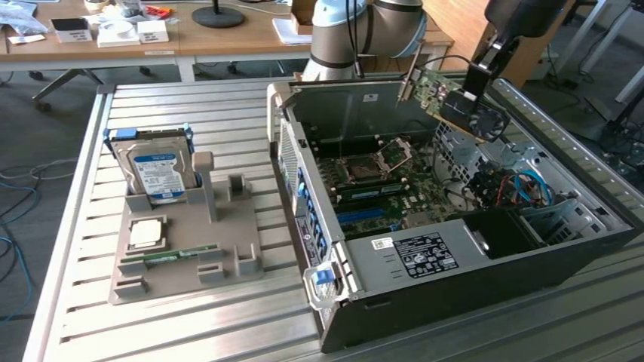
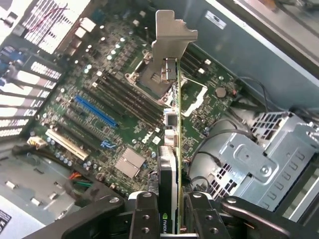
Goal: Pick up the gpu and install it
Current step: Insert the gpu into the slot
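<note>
In the exterior view, the gpu (image 1: pixel 448 94) hung tilted above the open computer case (image 1: pixel 563 249), toward its far corner on the exterior view's right, clear of the motherboard (image 1: pixel 393 181). The jaws came down onto the card's upper edge from a dark wrist. We could not make out the contact itself there, and the picture's top edge cut off the upper part of the arm (image 1: pixel 352 30). On the exterior view's left, a hard drive (image 1: pixel 156 170) stood upright in a grey holder (image 1: pixel 186 256) on the slatted counter (image 1: pixel 201 105). The small parts lying in that holder were a square silver processor and a green memory stick.

In the wrist view we saw the gpu (image 2: pixel 169 159) edge-on, so both its faces were mostly hidden. Its pale bracket (image 2: pixel 172 35) stood at the far end. The jaws were partly closed, clamped on the card with one pad against each side. The card hung over the motherboard (image 2: pixel 99 99) beside the CPU socket (image 2: pixel 149 79), hiding a strip of board behind it. We could not see its connector edge.
</note>
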Robot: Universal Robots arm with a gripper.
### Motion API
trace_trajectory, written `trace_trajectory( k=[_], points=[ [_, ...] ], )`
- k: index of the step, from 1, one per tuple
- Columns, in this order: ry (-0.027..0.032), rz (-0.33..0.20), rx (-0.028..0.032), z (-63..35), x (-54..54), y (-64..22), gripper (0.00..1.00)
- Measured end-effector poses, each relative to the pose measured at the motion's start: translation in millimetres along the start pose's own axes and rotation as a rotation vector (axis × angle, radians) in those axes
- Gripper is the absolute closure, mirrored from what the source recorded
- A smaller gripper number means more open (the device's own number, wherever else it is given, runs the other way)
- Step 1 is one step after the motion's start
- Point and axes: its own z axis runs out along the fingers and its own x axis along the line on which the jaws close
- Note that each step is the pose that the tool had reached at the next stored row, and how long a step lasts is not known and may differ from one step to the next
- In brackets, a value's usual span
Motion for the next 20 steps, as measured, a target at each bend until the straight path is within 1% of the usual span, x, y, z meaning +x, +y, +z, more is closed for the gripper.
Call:
trace_trajectory(
  k=[20],
  points=[
    [0.0143,-0.273,-0.0062,0.5,-0.2,0.3,0.73]
  ],
)
